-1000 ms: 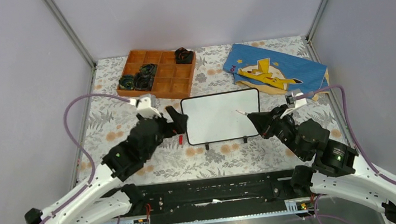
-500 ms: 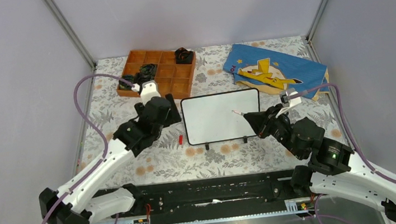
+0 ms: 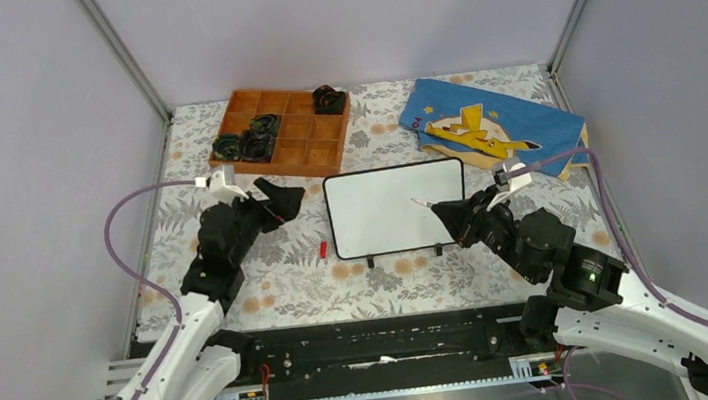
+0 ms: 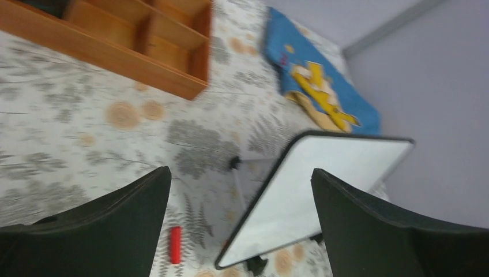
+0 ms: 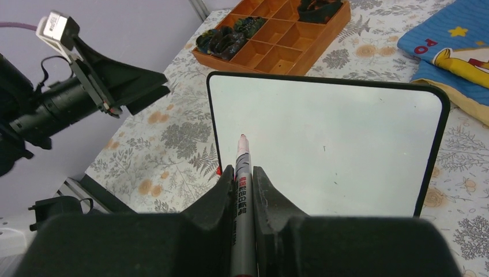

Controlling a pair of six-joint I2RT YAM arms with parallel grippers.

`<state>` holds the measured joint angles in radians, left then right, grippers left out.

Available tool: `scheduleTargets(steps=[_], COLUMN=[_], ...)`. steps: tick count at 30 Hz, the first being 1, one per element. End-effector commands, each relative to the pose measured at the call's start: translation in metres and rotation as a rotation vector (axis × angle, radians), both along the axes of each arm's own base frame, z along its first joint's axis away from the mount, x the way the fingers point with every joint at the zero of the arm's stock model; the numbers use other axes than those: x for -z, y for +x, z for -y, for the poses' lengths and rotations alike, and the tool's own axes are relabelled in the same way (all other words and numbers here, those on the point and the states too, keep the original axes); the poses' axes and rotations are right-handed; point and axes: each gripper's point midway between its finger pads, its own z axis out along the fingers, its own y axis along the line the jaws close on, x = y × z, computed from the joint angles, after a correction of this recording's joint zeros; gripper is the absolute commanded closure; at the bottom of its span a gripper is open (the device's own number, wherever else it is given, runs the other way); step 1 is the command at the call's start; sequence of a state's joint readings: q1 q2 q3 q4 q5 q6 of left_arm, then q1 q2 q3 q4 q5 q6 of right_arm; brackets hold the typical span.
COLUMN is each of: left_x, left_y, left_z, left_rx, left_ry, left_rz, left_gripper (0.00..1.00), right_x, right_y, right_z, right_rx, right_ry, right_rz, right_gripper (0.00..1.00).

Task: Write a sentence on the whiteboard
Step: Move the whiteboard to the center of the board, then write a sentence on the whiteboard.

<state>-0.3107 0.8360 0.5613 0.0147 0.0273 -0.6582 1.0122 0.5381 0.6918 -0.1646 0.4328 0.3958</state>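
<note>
The blue cloth with a yellow figure (image 3: 507, 124) lies beyond the right pincer (image 3: 442, 215). The small white board with thin black frame (image 3: 391, 206) stands directly before this pincer, to the right of the left pincer (image 3: 279, 196). Beyond the left pincer is an orange wooden tray with compartments (image 3: 313, 139). Black bundled objects (image 3: 253, 139) fill some of its left compartments and one far-right compartment. The left pincer is released, fingers wide apart. The right pincer is clenched on a thin marker pen (image 5: 242, 153); I cannot tell if the tip touches the board. A small red cap (image 3: 322, 250) lies between the left pincer and the board.

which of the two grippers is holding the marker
The right gripper, shut on the marker that points at the whiteboard; the left gripper is open and empty, off the board's left edge.
</note>
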Motion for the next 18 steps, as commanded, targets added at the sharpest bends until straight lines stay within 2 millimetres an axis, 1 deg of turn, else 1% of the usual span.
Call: scheduleTargets(steps=[1, 3, 6, 9, 12, 14, 16, 18], left_x=[-0.058, -0.051, -0.033, -0.037, -0.035, -0.030, -0.022, -0.010], left_y=[-0.021, -0.026, -0.017, -0.012, -0.010, -0.007, -0.006, -0.008], left_z=[0.039, 0.048, 0.046, 0.038, 0.040, 0.043, 0.044, 0.045], left_rx=[0.295, 0.398, 0.445, 0.506, 0.633, 0.683, 0.697, 0.707], left_ry=[-0.221, -0.240, -0.272, -0.346, -0.343, -0.332, -0.329, -0.324], left_rz=[0.340, 0.351, 0.312, 0.321, 0.291, 0.275, 0.279, 0.273], left_gripper=[0.01, 0.01, 0.04, 0.06, 0.10, 0.11, 0.12, 0.14], right_x=[-0.027, -0.026, -0.024, -0.022, -0.022, -0.022, -0.021, -0.022], right_y=[-0.001, -0.001, -0.001, -0.002, -0.002, -0.001, -0.001, -0.001], right_z=[-0.006, -0.008, -0.011, -0.013, -0.015, -0.017, -0.021, -0.025], right_rx=[-0.033, -0.040, -0.051, -0.057, -0.062, -0.068, -0.076, -0.086], right_ry=[0.048, 0.047, 0.056, 0.066, 0.069, 0.071, 0.070, 0.070], right_rz=[0.066, 0.067, 0.062, 0.057, 0.056, 0.056, 0.054, 0.051], right_gripper=[1.00, 1.00, 1.00, 1.00, 1.00, 1.00, 1.00, 1.00])
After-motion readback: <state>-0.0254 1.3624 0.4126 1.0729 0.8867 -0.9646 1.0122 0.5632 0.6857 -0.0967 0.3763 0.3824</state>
